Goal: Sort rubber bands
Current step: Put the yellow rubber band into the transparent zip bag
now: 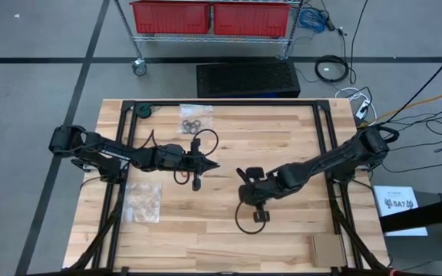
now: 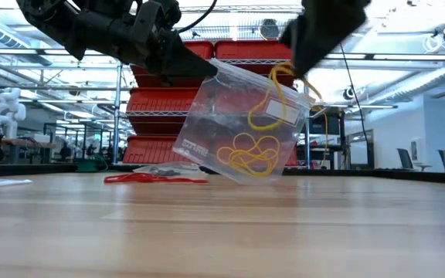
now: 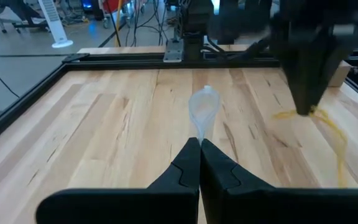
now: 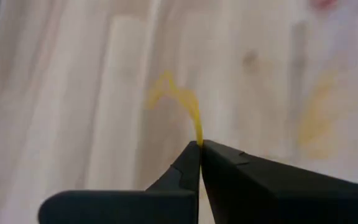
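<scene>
While yellow bands (image 2: pixel 247 153) lie heaped in the low corner of a clear bag (image 2: pixel 238 127) hanging tilted above the table (image 1: pixel 229 222), one more yellow band (image 4: pixel 180 102) dangles just beside the bag's mouth, pinched in the right gripper (image 4: pixel 200 146). Closed on the bag's top edge, the left gripper (image 3: pixel 200 144) holds it up. Red bands (image 2: pixel 154 178) lie on the wood to the left of the bag. Farther from the bag, black bands (image 1: pixel 193 123) sit in another bag near the table's far edge.
</scene>
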Robot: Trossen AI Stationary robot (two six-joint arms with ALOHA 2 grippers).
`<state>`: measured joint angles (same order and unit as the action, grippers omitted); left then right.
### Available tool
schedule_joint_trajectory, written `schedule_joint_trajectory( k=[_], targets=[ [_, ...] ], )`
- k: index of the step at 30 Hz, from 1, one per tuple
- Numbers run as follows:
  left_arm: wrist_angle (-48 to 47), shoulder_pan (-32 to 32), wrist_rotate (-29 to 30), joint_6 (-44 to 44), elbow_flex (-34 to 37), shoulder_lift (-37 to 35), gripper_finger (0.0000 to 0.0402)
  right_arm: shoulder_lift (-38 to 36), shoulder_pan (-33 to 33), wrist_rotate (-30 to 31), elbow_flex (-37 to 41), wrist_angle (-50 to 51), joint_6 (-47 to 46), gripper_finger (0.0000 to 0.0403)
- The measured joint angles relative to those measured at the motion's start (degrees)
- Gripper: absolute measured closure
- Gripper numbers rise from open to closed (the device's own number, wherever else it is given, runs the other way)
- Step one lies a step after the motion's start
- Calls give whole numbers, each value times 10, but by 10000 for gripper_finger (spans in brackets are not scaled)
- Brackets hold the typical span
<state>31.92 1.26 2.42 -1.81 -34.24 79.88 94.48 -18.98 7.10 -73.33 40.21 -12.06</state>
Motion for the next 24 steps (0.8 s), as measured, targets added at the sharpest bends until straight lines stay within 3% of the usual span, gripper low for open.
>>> schedule_joint_trajectory(
  k=[9,24],
  targets=[
    [1,0,0,0,0,0,400,-2,25,119,-100,44,79,403],
    [1,0,0,0,0,0,400,-2,40,189,-177,145,106,403]
  ],
)
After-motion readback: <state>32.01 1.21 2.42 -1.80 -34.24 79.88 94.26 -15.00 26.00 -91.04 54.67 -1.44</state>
